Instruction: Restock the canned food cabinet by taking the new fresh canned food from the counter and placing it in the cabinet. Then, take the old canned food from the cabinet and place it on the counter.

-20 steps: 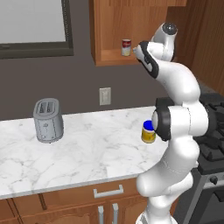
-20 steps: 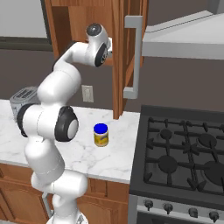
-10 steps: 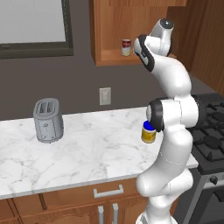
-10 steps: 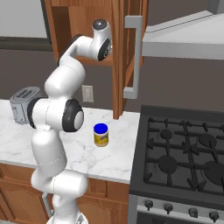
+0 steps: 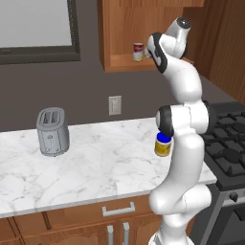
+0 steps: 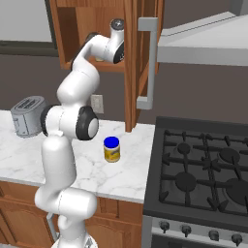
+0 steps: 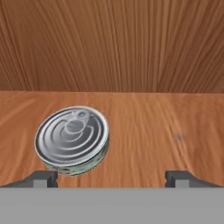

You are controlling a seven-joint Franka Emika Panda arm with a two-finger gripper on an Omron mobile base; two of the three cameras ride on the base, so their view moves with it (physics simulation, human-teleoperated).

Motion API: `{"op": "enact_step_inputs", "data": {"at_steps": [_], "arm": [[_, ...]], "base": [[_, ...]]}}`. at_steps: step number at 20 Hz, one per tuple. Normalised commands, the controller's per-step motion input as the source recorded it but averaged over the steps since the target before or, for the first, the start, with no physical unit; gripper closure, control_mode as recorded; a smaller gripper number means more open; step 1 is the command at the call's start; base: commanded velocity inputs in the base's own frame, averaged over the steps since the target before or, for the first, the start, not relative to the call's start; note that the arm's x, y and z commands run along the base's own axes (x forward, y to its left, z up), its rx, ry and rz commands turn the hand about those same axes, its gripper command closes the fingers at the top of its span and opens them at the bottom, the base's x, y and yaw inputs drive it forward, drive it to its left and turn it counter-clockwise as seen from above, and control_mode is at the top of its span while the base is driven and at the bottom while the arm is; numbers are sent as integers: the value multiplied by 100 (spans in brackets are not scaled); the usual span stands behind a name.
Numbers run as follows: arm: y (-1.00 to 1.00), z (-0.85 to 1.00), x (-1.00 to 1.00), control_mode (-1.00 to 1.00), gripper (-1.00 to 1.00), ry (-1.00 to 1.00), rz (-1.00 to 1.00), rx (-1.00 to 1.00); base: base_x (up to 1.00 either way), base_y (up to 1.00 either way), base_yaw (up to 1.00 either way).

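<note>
First half looks done: new fresh canned food stands upright on the cabinet shelf, axis vertical; second half not yet begun, w/ nothing of it on the counter so far. Old canned food lies flat on the shelf board near the back wall, lid up, short axis vertical, prob. a bit left of centre btwn the tips. Gripper wide apart, empty, hovering just short of the tin.

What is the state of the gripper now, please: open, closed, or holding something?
Gripper: open, jaws wide apart and holding nothing; the old canned food lies on the cabinet shelf just ahead, nearer one fingertip.
</note>
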Motion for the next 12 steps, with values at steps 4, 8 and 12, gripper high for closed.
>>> {"op": "enact_step_inputs", "data": {"at_steps": [4, 8, 12], "arm": [[0, -27, 36, -100, -100, 0, 1, 0], [0, -39, 31, -100, -100, 0, 1, -6], [0, -53, 4, -100, -100, 1, 8, -8]], "base": [[0, 0, 0], [0, 0, 0], [0, 0, 0]]}}
